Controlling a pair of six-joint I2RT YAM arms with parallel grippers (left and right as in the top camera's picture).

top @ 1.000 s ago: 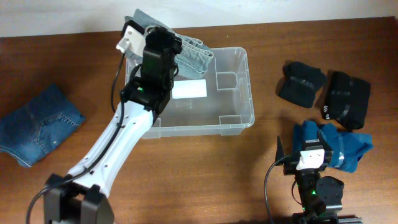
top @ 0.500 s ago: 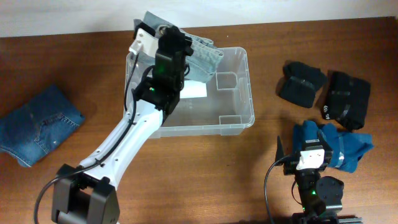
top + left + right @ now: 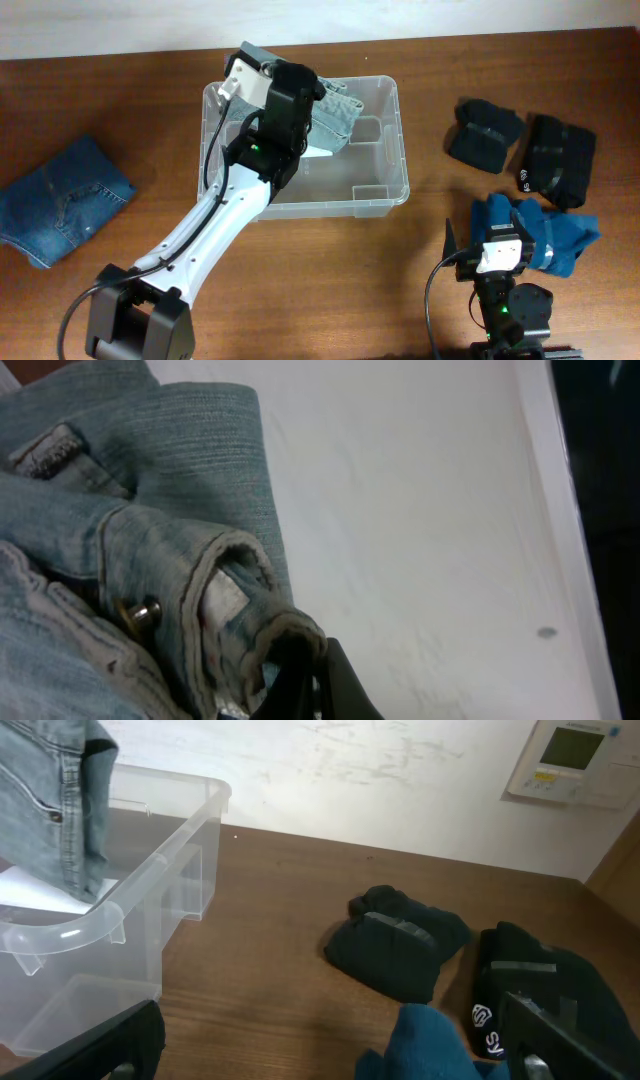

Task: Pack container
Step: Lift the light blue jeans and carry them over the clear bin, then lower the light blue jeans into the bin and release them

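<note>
Container (image 3: 396,120) directly beneath left end effector (image 3: 308,678), jaws clamped on pale denim garment (image 3: 335,115) dangling into it.

Container (image 3: 399,140) mid-table — garment (image 3: 335,115) hanging into it, folded jeans (image 3: 62,200) left, cloth bundles (image 3: 484,132) right

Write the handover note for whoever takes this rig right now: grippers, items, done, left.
Left gripper: shut on the pale denim garment, held over the container, not released.
Right gripper: open, parked at the near edge of the table, over the blue cloth.
Done: nothing lies loose in the container yet.
Left: release the denim, then pack the dark jeans, left black bundle, right black bundle and blue cloth.
</note>
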